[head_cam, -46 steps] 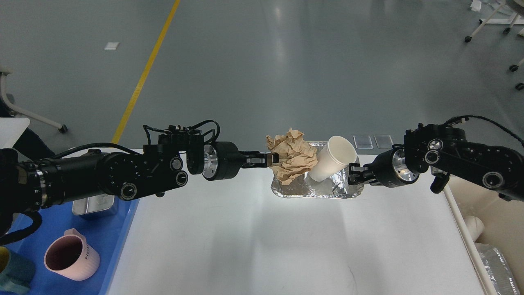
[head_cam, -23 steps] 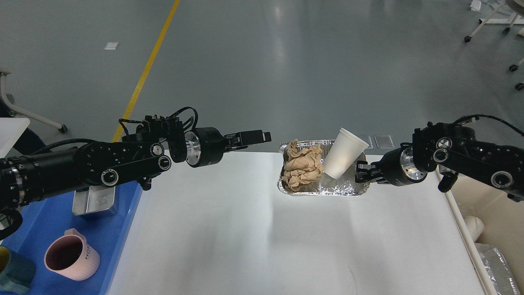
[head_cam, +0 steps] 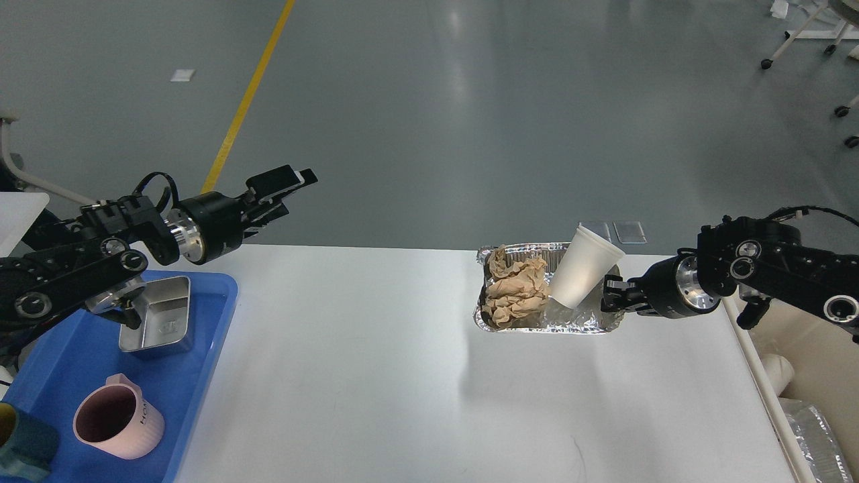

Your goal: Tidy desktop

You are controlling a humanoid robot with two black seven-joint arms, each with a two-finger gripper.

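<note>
While the right gripper [head_cam: 612, 297] clamps the foil tray [head_cam: 547, 320] rim, its length runs leftward; the left gripper [head_cam: 285, 182], empty and fully open, hangs well apart over the tabletop [head_cam: 376, 376].

You have a smooth, faintly glossy white worktop [head_cam: 402, 376], a crinkled shiny foil tray [head_cam: 537, 323] holding rough crumpled brown paper [head_cam: 513, 292] and a matt white paper cup [head_cam: 582, 268], beside a glossy blue plastic tray [head_cam: 201, 335] with a brushed metal tin [head_cam: 156, 325].
</note>
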